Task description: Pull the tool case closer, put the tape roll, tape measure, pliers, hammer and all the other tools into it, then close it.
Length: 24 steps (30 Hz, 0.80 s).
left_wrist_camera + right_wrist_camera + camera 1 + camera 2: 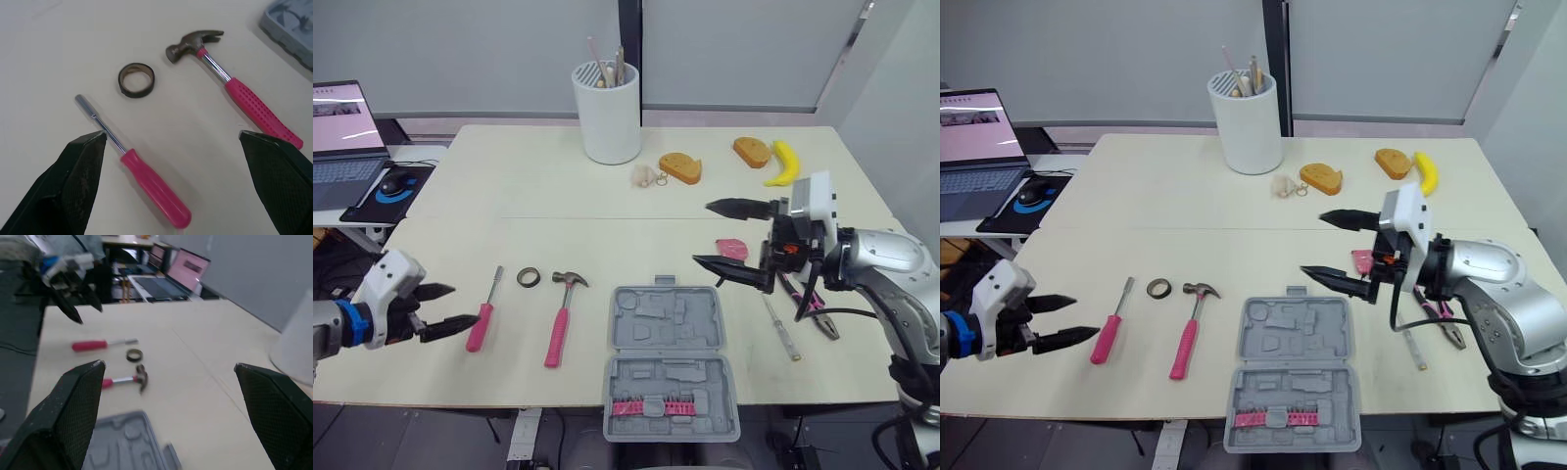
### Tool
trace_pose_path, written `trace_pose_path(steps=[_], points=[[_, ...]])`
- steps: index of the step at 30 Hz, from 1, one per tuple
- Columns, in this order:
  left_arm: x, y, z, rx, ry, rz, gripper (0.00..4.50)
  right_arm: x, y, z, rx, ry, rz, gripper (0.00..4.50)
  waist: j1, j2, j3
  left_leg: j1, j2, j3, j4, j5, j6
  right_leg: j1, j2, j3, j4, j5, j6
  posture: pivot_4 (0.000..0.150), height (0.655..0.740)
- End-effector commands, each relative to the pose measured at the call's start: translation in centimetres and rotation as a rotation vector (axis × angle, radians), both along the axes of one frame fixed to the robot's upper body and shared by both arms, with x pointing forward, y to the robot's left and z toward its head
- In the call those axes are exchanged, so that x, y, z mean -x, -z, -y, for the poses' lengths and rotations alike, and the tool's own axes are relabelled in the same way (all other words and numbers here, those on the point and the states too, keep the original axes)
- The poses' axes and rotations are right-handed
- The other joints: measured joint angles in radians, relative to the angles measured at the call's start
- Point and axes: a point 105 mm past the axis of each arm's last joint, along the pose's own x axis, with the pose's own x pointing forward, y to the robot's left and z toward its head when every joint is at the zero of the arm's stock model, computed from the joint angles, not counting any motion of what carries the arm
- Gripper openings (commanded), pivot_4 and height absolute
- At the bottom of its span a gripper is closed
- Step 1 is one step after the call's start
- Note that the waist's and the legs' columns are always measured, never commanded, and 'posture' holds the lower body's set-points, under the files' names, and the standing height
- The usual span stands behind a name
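"Firstly, how far along is the job?"

"Early, by my judgement. The case lies open at the near edge of the table, both halves flat. A pink row of bits sits in its near half, and the other recesses hold nothing. Every loose tool is outside it, so packing and closing are left to do."

"State of the grippers?"

"Left gripper: fingers spread, holding nothing, low over the table. Right gripper: fingers wide apart, empty, raised above the table."

"Tools relative to the left one?"

"The screwdriver lies just ahead of its fingertips, lined up between them in the wrist view, untouched. Past it, toward the case, lies the hammer. The tape roll sits between their far ends, clear of both."

"And the right?"

"The case is ahead of its fingertips and nearer the robot, well apart. The pliers lie back by its wrist, with a slim metal tool just beside them. A pink item lies below the fingers; possibly the tape measure, but I cannot confirm."

"Anything farther?"

"A cup and a banana, well beyond both grippers. Neither is a tool."
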Motion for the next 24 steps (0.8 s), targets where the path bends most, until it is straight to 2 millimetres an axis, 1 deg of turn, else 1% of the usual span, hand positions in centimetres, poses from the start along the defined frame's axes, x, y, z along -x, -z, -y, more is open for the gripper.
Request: trace_pose_path(steps=[1,5,10,13,16,17,18,22,24], points=[[0.7,-0.2,-0.7,-0.080,0.002,0.004,4.50,1.1,-1.6,-1.7,-0.044,-0.067,0.042,4.48,0.005,0.000,0.000,0.000,0.000,0.000,0.000,0.000,0.000,-0.001,0.000,0.000,0.000,0.000,0.000,0.150,0.7400],[1.1,-0.3,-0.5,-0.058,-0.005,0.015,4.50,0.9,-1.9,-2.3,-0.053,-0.070,0.060,4.48,0.017,-0.001,0.000,0.000,0.000,0.000,0.001,0.000,0.000,-0.001,0.000,0.000,0.000,0.000,0.000,0.150,0.7400],[0.7,-0.3,-0.5,-0.044,-0.026,0.034,4.50,0.6,-1.1,-2.5,-0.028,-0.054,0.060,4.48,0.019,-0.001,0.000,0.000,0.000,0.000,0.000,0.000,0.000,-0.001,0.000,0.000,0.000,0.001,0.000,0.150,0.7400],[-0.1,-0.2,0.1,-0.032,-0.008,0.051,4.50,0.4,-0.6,-2.5,-0.020,-0.037,0.052,4.48,0.019,-0.001,0.000,0.000,0.000,0.000,0.000,0.000,0.000,-0.002,0.000,0.000,0.001,0.001,0.000,0.150,0.7400],[-1.7,-0.2,1.0,-0.009,0.027,0.103,4.50,0.6,0.3,-2.6,0.003,-0.030,0.040,4.48,0.023,-0.001,0.000,0.000,0.000,0.000,0.001,0.000,0.000,-0.002,0.000,0.000,0.001,0.001,0.000,0.150,0.7400],[-2.4,-0.1,1.3,-0.004,0.043,0.115,4.10,0.6,0.6,-2.6,0.009,-0.027,0.040,4.50,0.024,-0.001,0.000,0.000,0.000,0.000,0.001,0.000,0.000,-0.002,0.000,0.000,0.001,0.001,0.000,0.150,0.7400],[-2.8,0.1,1.6,-0.005,0.058,0.119,3.90,0.6,0.7,-2.6,0.012,-0.023,0.042,4.50,0.024,-0.001,0.000,0.000,-0.001,0.001,0.001,0.000,0.000,-0.002,0.000,0.000,0.001,0.001,0.000,0.150,0.7400],[-4.6,0.8,2.6,-0.011,0.122,0.114,2.64,0.4,0.6,-2.5,0.009,-0.003,0.055,4.50,0.021,-0.002,0.000,0.000,-0.001,0.001,0.001,0.000,0.000,-0.002,0.000,0.000,0.002,0.001,0.000,0.150,0.7400],[-5.4,1.2,3.0,-0.030,0.153,0.107,1.94,0.5,0.5,-2.5,0.003,0.004,0.055,4.50,0.019,-0.002,0.000,0.000,-0.001,0.001,0.001,0.000,0.000,-0.002,0.001,0.000,0.002,0.001,0.000,0.150,0.7400]])
